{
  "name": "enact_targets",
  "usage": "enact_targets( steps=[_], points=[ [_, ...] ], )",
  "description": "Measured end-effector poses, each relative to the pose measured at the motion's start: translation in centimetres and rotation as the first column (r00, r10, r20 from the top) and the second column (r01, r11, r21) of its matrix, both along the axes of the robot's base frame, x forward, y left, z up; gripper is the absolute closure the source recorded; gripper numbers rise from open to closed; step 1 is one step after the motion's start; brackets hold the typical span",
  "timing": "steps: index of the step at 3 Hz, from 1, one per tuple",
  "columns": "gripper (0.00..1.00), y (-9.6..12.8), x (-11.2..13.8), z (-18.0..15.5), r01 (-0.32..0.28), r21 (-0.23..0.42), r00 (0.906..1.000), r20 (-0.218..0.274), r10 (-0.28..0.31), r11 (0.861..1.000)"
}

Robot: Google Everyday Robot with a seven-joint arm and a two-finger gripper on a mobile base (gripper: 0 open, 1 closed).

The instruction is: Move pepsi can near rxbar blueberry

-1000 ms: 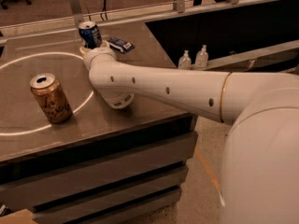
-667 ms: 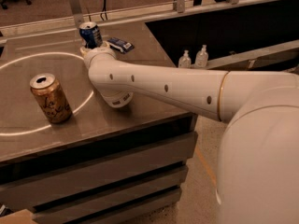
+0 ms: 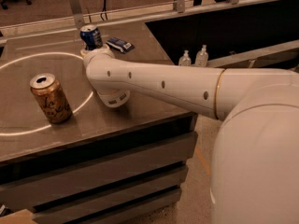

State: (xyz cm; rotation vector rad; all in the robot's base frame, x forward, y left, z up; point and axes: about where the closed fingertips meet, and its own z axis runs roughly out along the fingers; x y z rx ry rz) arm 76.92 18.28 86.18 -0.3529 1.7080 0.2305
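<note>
Camera view: white arm (image 3: 154,80) reaches over the bench (image 3: 140,111)

The pepsi can (image 3: 91,35) stands upright at the far side of the bench, near the rxbar blueberry (image 3: 120,44) but apart from it. The hand (image 3: 87,52) is at the foot of this can, mostly hidden by the arm, so its state cannot be told. A gold-brown can (image 3: 50,98) stands well apart.

Gripper (image 3: 87,52) at pepsi can (image 3: 91,35), rxbar blueberry (image 3: 119,44) just right of it, second can (image 3: 50,98) front-left on table (image 3: 28,78)
</note>
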Motion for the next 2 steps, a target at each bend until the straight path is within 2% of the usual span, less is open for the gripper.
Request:
enact_targets(
  steps=[1,2],
  points=[
    [0.3,0.1,-0.03,-0.26,0.0,0.0,0.9999,-0.012,0.0,1.0],
    [0.01,0.11,-0.07,-0.29,0.001,0.001,0.9999,-0.015,-0.001,1.0]
  ],
)
